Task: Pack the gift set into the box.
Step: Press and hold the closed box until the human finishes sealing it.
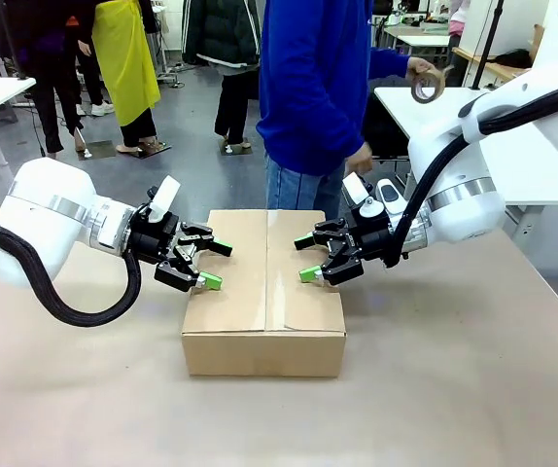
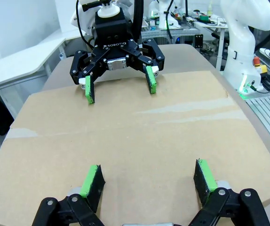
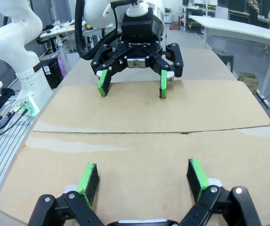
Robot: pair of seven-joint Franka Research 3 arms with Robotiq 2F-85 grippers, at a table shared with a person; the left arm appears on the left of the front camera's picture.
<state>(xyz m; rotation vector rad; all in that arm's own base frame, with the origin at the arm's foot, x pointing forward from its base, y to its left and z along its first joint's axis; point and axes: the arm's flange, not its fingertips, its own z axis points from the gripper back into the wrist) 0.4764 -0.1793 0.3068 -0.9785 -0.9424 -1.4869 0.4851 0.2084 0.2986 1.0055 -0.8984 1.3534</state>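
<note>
The box [image 1: 264,282] sits mid-table with its flaps folded shut, and no strip of tape runs along the centre seam. My left gripper [image 1: 217,265] is open over the left edge of the lid, with nothing between its green pads. Opposite it, my right gripper [image 1: 305,259] is open over the right part of the lid, also holding nothing. In the left wrist view my own left gripper [image 2: 149,181] spans bare cardboard [image 2: 139,136] and faces the right gripper [image 2: 120,89]. The right wrist view mirrors this: right gripper [image 3: 142,178], box lid [image 3: 144,117], left gripper [image 3: 131,86]. The gift set is hidden.
A person in a blue top stands just behind the box and holds a roll of tape [image 1: 427,83] up in one hand. A white table [image 1: 512,146] stands at the right rear. The brown tabletop [image 1: 435,389] lies bare around the box.
</note>
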